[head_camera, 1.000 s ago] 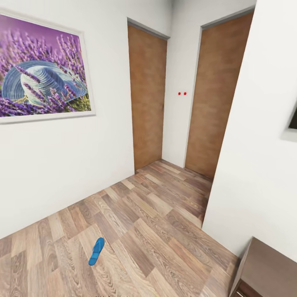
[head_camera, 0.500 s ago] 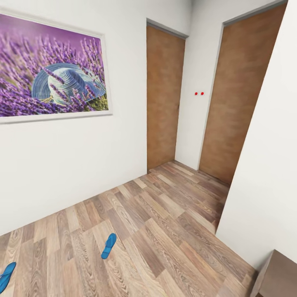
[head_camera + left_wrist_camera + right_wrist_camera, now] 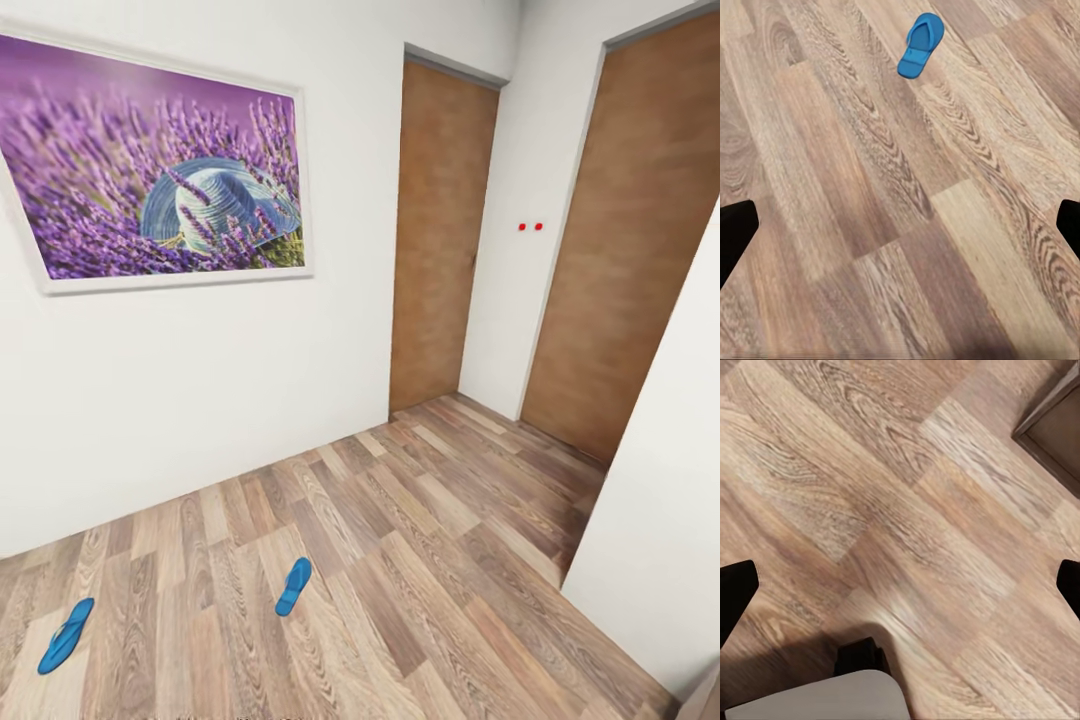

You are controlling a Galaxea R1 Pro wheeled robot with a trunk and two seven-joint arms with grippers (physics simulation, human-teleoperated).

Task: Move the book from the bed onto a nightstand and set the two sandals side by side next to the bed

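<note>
Two bright blue sandals lie apart on the wood-plank floor. In the head view one sandal (image 3: 293, 586) rests near the middle, and the other sandal (image 3: 66, 635) sits far to the left, close to the white wall. The left wrist view catches one sandal (image 3: 920, 45) some way ahead of my left gripper (image 3: 900, 229), which is open above bare floor. My right gripper (image 3: 900, 589) is open too, over bare planks. The book, the bed and the nightstand are out of view.
A framed lavender picture (image 3: 160, 205) hangs on the left wall. Two brown doors (image 3: 440, 240) (image 3: 640, 240) stand ahead. A white wall (image 3: 670, 540) juts in at the right. The right wrist view shows a dark wooden furniture corner (image 3: 1054, 427) and the robot's grey base (image 3: 817, 694).
The head camera has swung to the left, so the whole picture has shifted right. The second sandal has come into view at the left. The dark furniture at the right has slid almost out.
</note>
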